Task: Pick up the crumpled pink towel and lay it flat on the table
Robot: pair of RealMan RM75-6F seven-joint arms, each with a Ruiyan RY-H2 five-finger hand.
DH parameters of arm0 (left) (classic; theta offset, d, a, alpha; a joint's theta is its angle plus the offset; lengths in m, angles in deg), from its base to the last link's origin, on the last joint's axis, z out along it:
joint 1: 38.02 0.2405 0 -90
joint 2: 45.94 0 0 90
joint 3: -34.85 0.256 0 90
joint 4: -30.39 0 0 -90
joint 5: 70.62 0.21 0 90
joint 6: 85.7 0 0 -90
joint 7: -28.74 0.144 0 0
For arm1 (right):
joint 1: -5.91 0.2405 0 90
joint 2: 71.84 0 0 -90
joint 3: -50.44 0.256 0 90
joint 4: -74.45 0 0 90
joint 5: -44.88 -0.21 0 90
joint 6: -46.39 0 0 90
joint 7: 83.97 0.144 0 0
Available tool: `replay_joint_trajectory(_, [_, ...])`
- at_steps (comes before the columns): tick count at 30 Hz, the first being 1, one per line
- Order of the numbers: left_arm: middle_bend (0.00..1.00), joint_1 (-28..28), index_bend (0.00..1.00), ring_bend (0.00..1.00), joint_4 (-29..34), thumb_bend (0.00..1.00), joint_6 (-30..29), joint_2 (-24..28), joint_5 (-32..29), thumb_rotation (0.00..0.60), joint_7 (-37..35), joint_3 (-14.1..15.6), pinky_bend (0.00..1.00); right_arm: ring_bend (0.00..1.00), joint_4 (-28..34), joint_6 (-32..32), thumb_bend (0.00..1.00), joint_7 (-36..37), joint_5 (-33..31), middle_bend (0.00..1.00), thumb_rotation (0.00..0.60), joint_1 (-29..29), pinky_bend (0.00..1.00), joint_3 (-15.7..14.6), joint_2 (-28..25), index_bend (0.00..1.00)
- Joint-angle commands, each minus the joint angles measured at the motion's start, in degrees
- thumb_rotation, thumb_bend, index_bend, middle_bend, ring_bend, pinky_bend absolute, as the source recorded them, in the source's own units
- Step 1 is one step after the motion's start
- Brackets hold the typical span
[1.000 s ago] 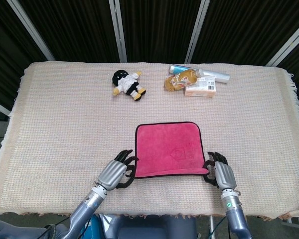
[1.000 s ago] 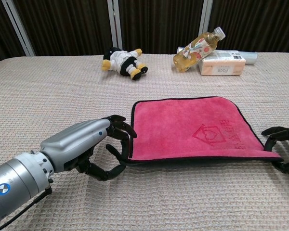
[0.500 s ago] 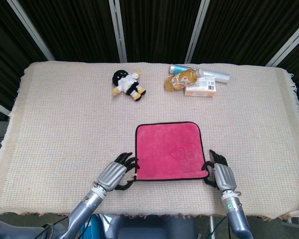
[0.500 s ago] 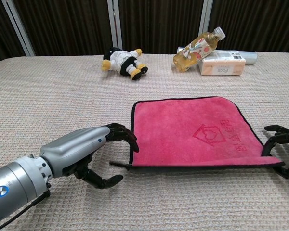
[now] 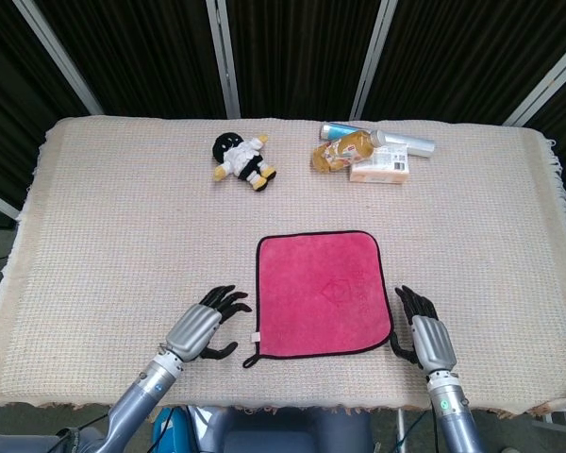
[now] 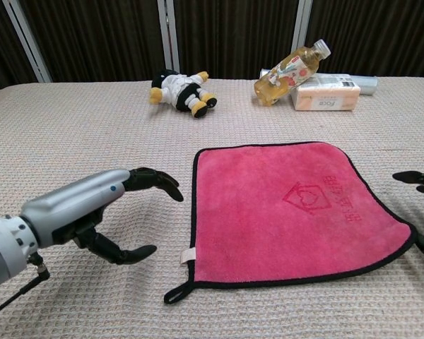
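Up at the bench's [image 5: 94,236] far edge sit a plush doll [image 5: 242,159], a tea bottle [image 5: 343,149] and a box [image 5: 380,168], well away from the pink towel [image 5: 323,293]. Towel's lying flat, with the left hand [image 5: 204,326] and right hand [image 5: 424,336] on either side, fingers spread, holding nothing.

light: bright, even | shadows: soft | focus: sharp | backdrop: dark

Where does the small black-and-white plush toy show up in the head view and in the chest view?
Head view: the plush toy lies at the far side of the table, up and left of the pink towel.
Chest view: the plush toy lies at the top, left of centre, beyond the pink towel.
Shared landmark: the tea bottle lies to its right in both.
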Motion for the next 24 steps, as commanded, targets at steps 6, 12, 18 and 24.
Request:
replay_joint_trajectory(6, [0.09,5.7,0.22,0.00,3.2,0.35,-11.3,9.7,6.3,0.600,-2.3,1.5,0.00,0.00,0.3,2.3,0.44,4.6,4.2,0.00,0.600,-0.9,0.00,0.7,-5.1,0.00])
replay_joint_trajectory(12, [0.06,11.3,0.19,0.00,3.0,0.29,-19.7,15.7,7.6,0.600,-2.2,2.8,0.00,0.00,-1.8,3.0,0.37,5.7,7.3,0.00,0.600,-0.8,0.00,0.7,-9.9,0.00])
replay_joint_trajectory(18, [0.02,16.6,0.14,0.00,-1.0,0.19,-26.6,18.6,7.0,0.600,4.6,3.5,0.00,0.00,-5.7,6.1,0.32,3.2,9.7,0.00,0.600,-2.0,0.00,0.2,-10.2,0.00])
replay_joint_trajectory(24, [0.01,22.6,0.10,0.00,-5.7,0.14,-32.6,20.2,5.3,0.600,3.4,3.8,0.00,0.00,-8.7,9.8,0.31,2.3,11.6,0.00,0.600,-3.6,0.00,0.2,-9.6,0.00])
